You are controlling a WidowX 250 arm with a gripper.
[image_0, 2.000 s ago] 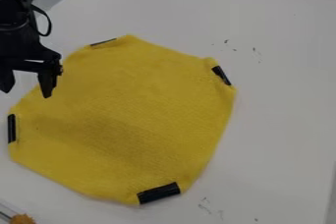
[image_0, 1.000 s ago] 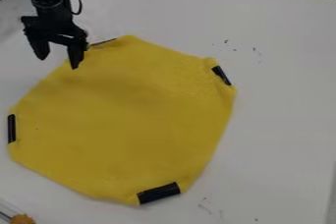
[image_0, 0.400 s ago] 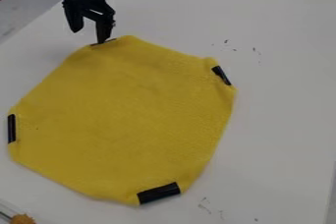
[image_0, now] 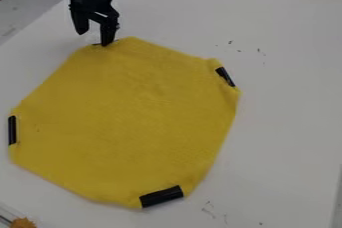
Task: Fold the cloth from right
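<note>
The black gripper [image_0: 93,39] hangs at the upper left of the camera view, over the far left corner of the cloth. It is open, with one finger outside the cloth's edge and the other at the black strip on that corner. The yellow cloth [image_0: 133,117] lies spread flat on the table, with black strips at its corners. One strip [image_0: 161,196] is at the near corner, one [image_0: 226,76] at the right and one [image_0: 12,130] at the left.
The white table [image_0: 287,107] surrounds the cloth and carries a few small dark marks. An orange-brown fuzzy item [image_0: 23,223] is at the bottom left corner. Dark objects stand beyond the table's far edge at the top right.
From the cloth's left side, the gripper has moved up and to the right to the far left corner, shifting only slightly in the last moment. The cloth lies much as before.
</note>
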